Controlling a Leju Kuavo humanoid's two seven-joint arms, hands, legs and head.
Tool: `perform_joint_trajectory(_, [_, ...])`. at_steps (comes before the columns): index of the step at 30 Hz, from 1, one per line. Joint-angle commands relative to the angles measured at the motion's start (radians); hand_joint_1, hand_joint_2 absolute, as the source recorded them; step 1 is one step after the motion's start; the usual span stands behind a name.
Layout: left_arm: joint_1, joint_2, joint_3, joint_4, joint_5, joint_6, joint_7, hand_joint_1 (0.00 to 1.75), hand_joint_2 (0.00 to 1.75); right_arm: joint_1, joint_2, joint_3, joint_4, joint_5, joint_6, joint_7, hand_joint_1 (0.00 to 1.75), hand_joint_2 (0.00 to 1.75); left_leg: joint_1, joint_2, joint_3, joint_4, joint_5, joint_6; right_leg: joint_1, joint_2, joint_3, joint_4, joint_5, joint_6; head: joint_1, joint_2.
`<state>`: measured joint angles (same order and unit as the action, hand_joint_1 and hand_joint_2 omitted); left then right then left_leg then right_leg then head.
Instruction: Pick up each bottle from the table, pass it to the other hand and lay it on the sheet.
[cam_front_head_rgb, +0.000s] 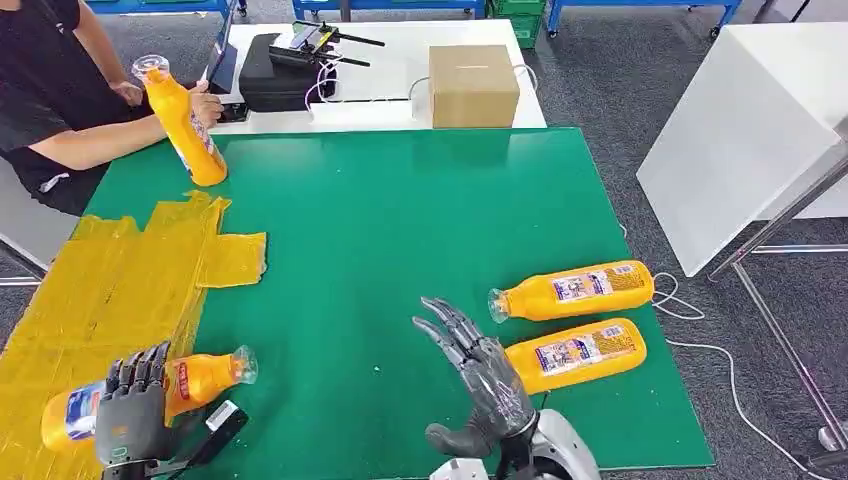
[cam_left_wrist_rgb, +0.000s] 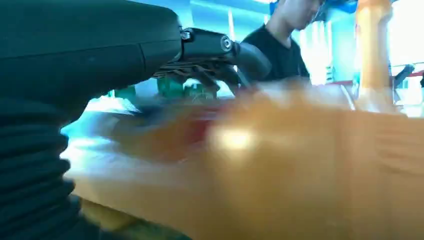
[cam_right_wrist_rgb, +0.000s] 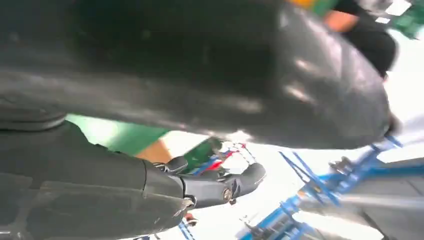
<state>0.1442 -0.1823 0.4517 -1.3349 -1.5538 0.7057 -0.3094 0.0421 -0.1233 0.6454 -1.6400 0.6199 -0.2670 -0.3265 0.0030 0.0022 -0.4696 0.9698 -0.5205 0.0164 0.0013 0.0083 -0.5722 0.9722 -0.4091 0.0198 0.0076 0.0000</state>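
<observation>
left hand - open over bottle (label partly hidden) | right hand - fingers spread, holding nothing

One orange bottle lies on the yellow sheet; two more bottles lie side by side on the green counter; a fourth bottle stands tilted.

Two bottles right; sheet left.

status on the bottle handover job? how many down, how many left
One lies loose on the yellow sheet. In hand: nothing; the left hand is open over the sheet. The right hand is open. Left: two bottles on the green mat; another stands by a person.
</observation>
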Motion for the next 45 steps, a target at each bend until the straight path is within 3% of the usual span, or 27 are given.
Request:
perform_joint_trajectory(1, [-0.008, -0.007, 0.003, -0.093, -0.011, -0.008, 0.009, 0.0, 0.0, 0.05, -0.098, -0.048, 0.008, 0.024, 0.009, 0.02, 0.0, 0.0, 0.0, -0.001, 0.002, -0.001, -0.001, 0.0, 0.0, -0.002, 0.003, -0.001, -0.001, 0.001, 0.0, 0.0])
perform_joint_trajectory(5, [-0.011, -0.029, 0.012, -0.195, 0.03, -0.008, -0.037, 0.0, 0.0, 0.067, -0.132, -0.04, 0.011, 0.096, -0.013, 0.056, 0.0, 0.0, 0.001, -0.002, 0.0, 0.0, -0.001, -0.001, 0.0, -0.003, 0.001, -0.001, -0.001, 0.0, 0.0, 0.0])
perform_joint_trajectory(6, [-0.017, -0.048, 0.041, -0.21, 0.048, -0.008, -0.088, 0.0, 0.0, 0.073, -0.146, -0.04, 0.009, 0.098, -0.016, 0.061, 0.0, 1.75, 0.001, -0.001, 0.0, 0.0, 0.0, 0.0, 0.0, -0.002, 0.0, 0.0, 0.0, 0.0, 0.0, 0.0])
perform_joint_trajectory(9, [-0.069, -0.144, 0.222, -0.216, 0.125, -0.008, -0.36, 0.0, 0.0, 0.09, -0.184, -0.042, -0.003, 0.105, -0.029, 0.076, 0.0, 1.75, 0.001, -0.002, 0.002, 0.0, -0.001, 0.0, 0.001, -0.003, 0.003, -0.001, -0.001, 0.001, -0.001, 0.0])
perform_joint_trajectory(10, [-0.08, -0.156, 0.243, -0.219, 0.137, -0.008, -0.389, 0.0, 0.0, 0.095, -0.191, -0.044, -0.008, 0.099, -0.032, 0.08, 0.0, 1.75, 0.0, -0.002, 0.001, 0.0, -0.001, 0.0, 0.001, -0.002, 0.002, -0.001, -0.001, 0.001, -0.001, 0.0])
perform_joint_trajectory(13, [-0.066, -0.157, 0.212, -0.262, 0.215, -0.008, -0.389, 0.0, 0.0, 0.11, -0.206, -0.046, -0.019, 0.101, -0.045, 0.096, 0.0, 1.75, 0.0, -0.001, 0.001, 0.0, -0.001, 0.0, 0.0, -0.001, 0.001, 0.0, -0.001, 0.001, -0.001, 0.0])
perform_joint_trajectory(15, [-0.026, -0.151, 0.088, -0.248, 0.553, -0.008, -0.389, 0.0, 0.0, 0.146, -0.246, -0.037, -0.042, 0.16, -0.078, 0.169, 0.0, 1.75, 0.001, -0.001, 0.001, 0.0, -0.001, 0.0, 0.001, -0.002, 0.002, -0.001, -0.001, 0.001, 0.0, 0.0])
perform_joint_trajectory(17, [-0.026, -0.151, 0.088, -0.248, 0.553, -0.008, -0.389, 0.0, 0.0, 0.146, -0.246, -0.037, -0.042, 0.16, -0.078, 0.169, 0.0, 1.75, 0.0, -0.001, 0.001, 0.0, -0.001, 0.0, 0.0, -0.002, 0.002, -0.001, -0.001, 0.001, 0.0, 0.0])
perform_joint_trajectory(20, [0.029, -0.112, -0.066, -0.228, 0.847, -0.008, -0.389, 0.0, 0.0, 0.193, -0.289, -0.044, -0.088, 0.2, -0.106, 0.231, 0.0, 1.75, -0.002, -0.002, 0.002, -0.001, -0.001, 0.0, -0.002, -0.003, 0.002, -0.001, -0.001, 0.001, -0.001, 0.0])
perform_joint_trajectory(32, [0.029, -0.112, -0.066, -0.228, 0.847, -0.008, -0.389, 0.0, 0.0, 0.193, -0.289, -0.044, -0.088, 0.2, -0.106, 0.231, 0.0, 1.75, -0.001, 0.0, 0.001, -0.001, -0.001, 0.0, -0.001, -0.001, 0.001, -0.001, 0.0, 0.0, -0.001, 0.0])
perform_joint_trajectory(33, [0.053, -0.085, -0.126, -0.23, 0.946, -0.008, -0.389, 0.0, 0.0, 0.202, -0.3, -0.051, -0.102, 0.202, -0.104, 0.257, 0.0, 1.75, -0.001, 0.0, 0.002, -0.001, -0.001, 0.0, -0.001, -0.001, 0.002, -0.002, -0.001, 0.001, -0.001, 0.0])
perform_joint_trajectory(34, [0.097, -0.033, -0.242, -0.266, 1.094, -0.008, -0.389, 0.0, 0.0, 0.241, -0.324, -0.078, -0.14, 0.21, -0.123, 0.305, 0.0, 1.75, -0.001, 0.0, 0.002, -0.001, -0.001, 0.0, -0.001, -0.001, 0.001, -0.001, -0.001, 0.001, -0.001, 0.0])
perform_joint_trajectory(36, [0.146, -0.031, -0.305, -0.351, 1.13, -0.008, -0.389, 0.0, 0.0, 0.312, -0.376, -0.132, -0.206, 0.235, -0.147, 0.375, 0.0, 1.75, 0.0, -0.002, 0.004, -0.001, -0.003, 0.0, 0.0, -0.003, 0.004, -0.002, -0.002, 0.001, -0.001, 0.0])
perform_joint_trajectory(40, [0.199, -0.06, -0.351, -0.441, 1.112, -0.008, -0.389, 0.0, 0.0, 0.459, -0.491, -0.272, -0.328, 0.22, -0.159, 0.453, 0.0, 1.75, -0.001, -0.005, 0.0, 0.003, -0.004, 0.001, -0.001, -0.006, 0.001, 0.001, -0.004, 0.002, -0.001, 0.0])
perform_joint_trajectory(45, [0.177, -0.044, -0.363, -0.393, 1.122, -0.008, -0.389, 0.0, 0.0, 0.495, -0.495, -0.378, -0.326, 0.186, -0.104, 0.441, 0.0, 1.75, -0.004, -0.002, 0.001, 0.0, -0.004, 0.004, -0.003, -0.003, 0.001, -0.001, -0.003, 0.004, -0.001, 0.0])
